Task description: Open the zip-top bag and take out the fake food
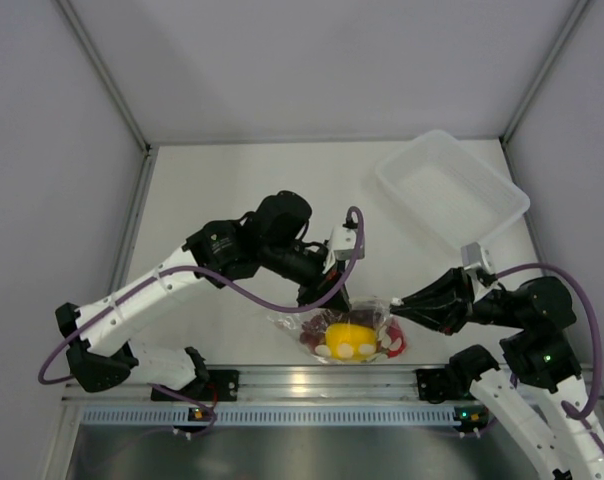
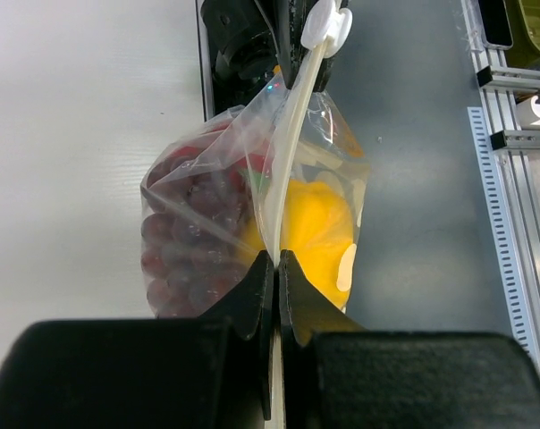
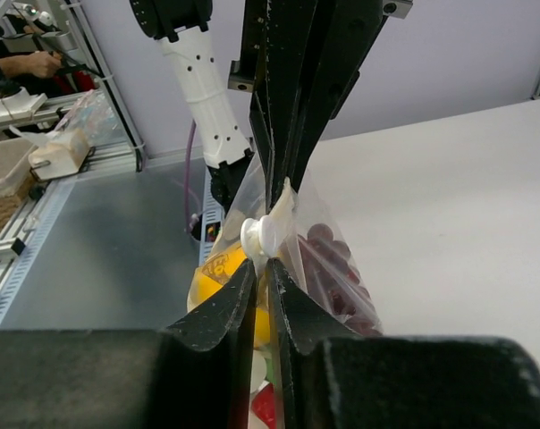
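Note:
The zip-top bag [image 1: 347,335] hangs between my two grippers near the table's front edge. It holds the fake food: a dark purple grape bunch [image 2: 185,241], a yellow pepper [image 2: 315,223] and a red piece [image 3: 265,407]. My left gripper [image 1: 327,290] is shut on one end of the zip strip [image 2: 283,179], as the left wrist view [image 2: 277,259] shows. My right gripper [image 1: 397,303] is shut on the other end of the strip, just behind the white slider [image 3: 261,234], as the right wrist view [image 3: 263,268] shows. The slider also shows in the left wrist view [image 2: 326,25].
A rigid clear rectangular tray [image 1: 452,190] stands at the back right of the white table. The aluminium rail [image 1: 322,380] runs along the table's front edge just below the bag. Grey walls close the left, back and right sides.

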Controlling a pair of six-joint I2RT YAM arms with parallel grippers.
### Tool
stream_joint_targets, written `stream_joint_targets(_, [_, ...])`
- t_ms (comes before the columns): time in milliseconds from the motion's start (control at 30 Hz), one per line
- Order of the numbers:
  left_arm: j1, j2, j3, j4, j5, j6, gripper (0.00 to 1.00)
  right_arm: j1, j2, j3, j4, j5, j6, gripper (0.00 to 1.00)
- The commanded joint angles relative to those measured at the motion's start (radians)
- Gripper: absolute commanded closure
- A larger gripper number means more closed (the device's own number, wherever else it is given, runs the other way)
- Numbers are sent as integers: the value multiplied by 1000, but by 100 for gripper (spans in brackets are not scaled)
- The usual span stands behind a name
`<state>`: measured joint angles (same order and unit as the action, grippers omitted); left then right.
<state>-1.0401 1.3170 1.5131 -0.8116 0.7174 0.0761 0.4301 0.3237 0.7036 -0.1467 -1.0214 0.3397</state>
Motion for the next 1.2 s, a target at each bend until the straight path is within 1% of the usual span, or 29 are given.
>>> stream_joint_targets(0, [2,-55,38,137,50,-12,100,18,5,50,1,4,-28,90])
stream_joint_targets(33, [3,-55,38,137,50,-13,100,18,5,51,1,9,-27,91])
stream_joint_targets(67, [3,-58,35,138,50,-15,100,18,3,51,-1,9,-28,97])
stream_joint_targets(100, [3,-58,33,140,48,-16,100,18,5,53,1,10,-28,99])
stream_joint_targets(200, [2,-59,26,140,48,-15,100,19,6,65,-10,23,-28,100])
stream_joint_targets(300, [3,-61,10,140,18,-6,100,19,17,88,-42,49,-36,100])
stream_joint_targets(333, [3,-64,4,140,-22,-4,95,18,26,97,-51,53,-42,100])
stream_joint_targets(367, [2,-65,-4,140,-48,2,82,18,35,106,-65,53,-48,100])
stream_joint_targets(433, [3,-70,-23,150,-85,-4,72,19,67,137,-99,66,-56,100])
stream_joint_targets(467, [3,-71,-28,155,-107,-7,69,19,90,146,-109,69,-59,100])
stream_joint_targets(600, [3,-84,-37,175,-128,-27,64,21,155,180,-116,84,-42,100])
stream_joint_targets(633, [3,-91,-40,181,-131,-27,58,22,167,181,-113,87,-36,100])
stream_joint_targets(700, [3,-110,-59,216,-147,-36,52,27,208,191,-137,98,-44,100])
stream_joint_targets(733, [2,-116,-67,230,-153,-45,44,38,222,194,-148,112,-50,100])
stream_joint_targets(833, [2,-140,-112,314,-173,-67,34,76,267,211,-208,156,-97,100])
stream_joint_targets(867, [3,-150,-144,378,-179,-71,32,90,282,218,-241,173,-113,100])
stream_joint_targets(967, [3,-188,-211,483,-203,-72,29,145,313,273,-309,265,-191,100])
stream_joint_targets(1000, [2,-205,-256,549,-205,-73,29,159,321,283,-341,292,-217,100])
stream_joint_targets(1067, [2,-223,-309,613,-231,-110,28,202,343,296,-369,349,-243,100])
stream_joint_targets(1100, [3,-237,-353,670,-233,-108,28,214,350,310,-393,369,-267,100])
stream_joint_targets(1167, [3,-249,-404,727,-252,-101,28,254,370,329,-422,424,-292,100])
